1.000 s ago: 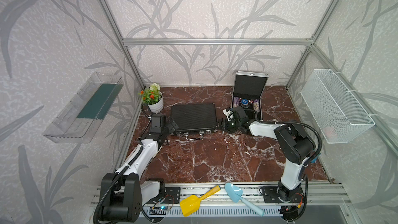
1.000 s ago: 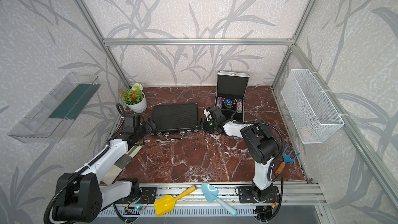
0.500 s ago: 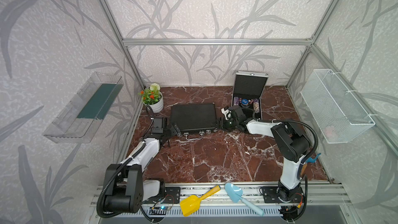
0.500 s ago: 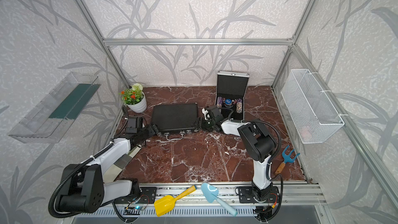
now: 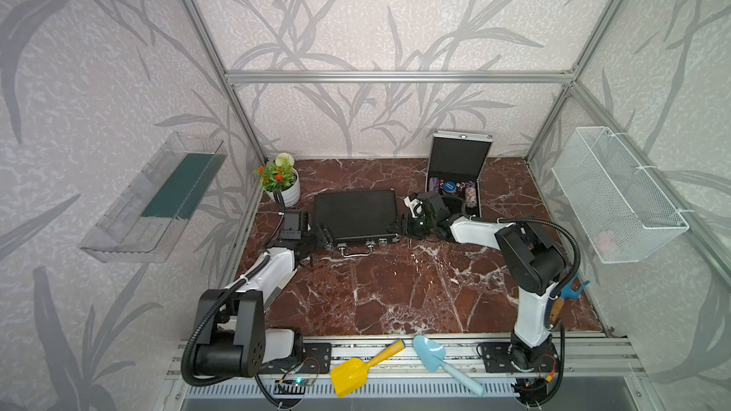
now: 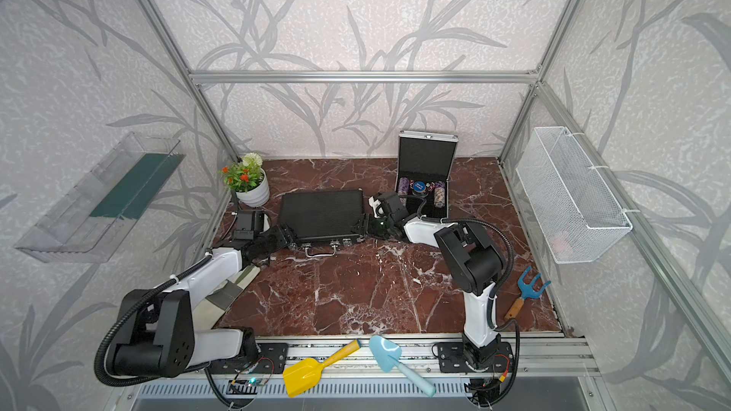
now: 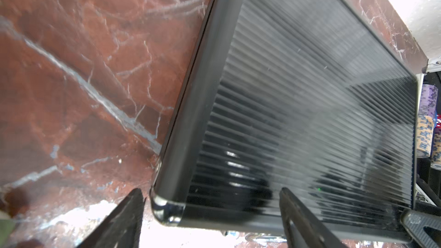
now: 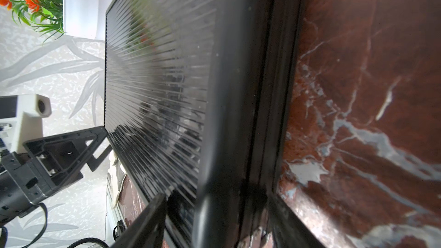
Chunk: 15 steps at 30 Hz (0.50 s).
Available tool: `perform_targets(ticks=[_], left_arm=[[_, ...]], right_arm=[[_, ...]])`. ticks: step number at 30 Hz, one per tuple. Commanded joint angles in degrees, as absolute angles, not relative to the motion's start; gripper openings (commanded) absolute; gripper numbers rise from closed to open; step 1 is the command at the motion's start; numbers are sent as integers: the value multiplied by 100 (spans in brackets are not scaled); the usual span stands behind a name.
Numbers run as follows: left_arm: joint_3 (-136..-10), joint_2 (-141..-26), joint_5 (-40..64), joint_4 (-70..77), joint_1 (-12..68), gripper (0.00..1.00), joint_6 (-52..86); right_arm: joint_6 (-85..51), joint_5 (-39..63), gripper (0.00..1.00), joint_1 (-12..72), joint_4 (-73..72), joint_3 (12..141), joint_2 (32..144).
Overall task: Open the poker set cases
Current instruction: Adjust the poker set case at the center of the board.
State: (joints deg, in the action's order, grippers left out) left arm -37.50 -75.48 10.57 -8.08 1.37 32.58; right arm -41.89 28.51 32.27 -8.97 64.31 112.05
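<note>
Counting big to small: one red marble table (image 5: 395, 290), one white wire basket (image 5: 617, 199) on the right wall, one clear shelf (image 5: 158, 199) on the left wall, two arms, two cases.

Black case (image 5: 356, 213) lies flat with its lid down at centre in both top views, one chrome handle (image 5: 356, 253) on its lower edge. Silver case (image 5: 461, 152) sits just beside it at upper right, lid upright by the back wall, chips (image 5: 469, 193) in the tray. Can't count the stacks.

Left gripper (image 5: 322, 235) is at the black case's lower-left corner, jaws apart and straddling it. One finger (image 7: 124, 218) stands clear of the case wall, the other is over the ribbed lid.

Right gripper (image 5: 397, 227) is at the lower-right side. One finger (image 8: 148, 218) is over the lid, the other down beside the base. Can't tell whether it's clamping.

Smaller stuff: one potted plant (image 5: 283, 179) upper left of the black case, two toy shovels on the front rail, yellow shovel (image 5: 356, 369) and light-blue shovel (image 5: 435, 353), and one blue hand fork (image 6: 528, 290) at lower right. One blue disc (image 5: 449, 186) among the chips carries print, too small to read.
</note>
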Motion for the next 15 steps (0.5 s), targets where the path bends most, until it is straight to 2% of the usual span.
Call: perform_targets(ticks=[1,9,15], left_arm=[[-3995,-7570,664,-860,119,78,3133],[-4223,-8080,678,-587,121,74,3014],[-4298,-8437,1376,-362,118,57,2920]], right_arm=[[-4065,2691,66,3246,-651,6565,11360],[-3982,2645,66,3235,-526,6695,11415],[-3988,2619,66,3227,-479,6802,11496]])
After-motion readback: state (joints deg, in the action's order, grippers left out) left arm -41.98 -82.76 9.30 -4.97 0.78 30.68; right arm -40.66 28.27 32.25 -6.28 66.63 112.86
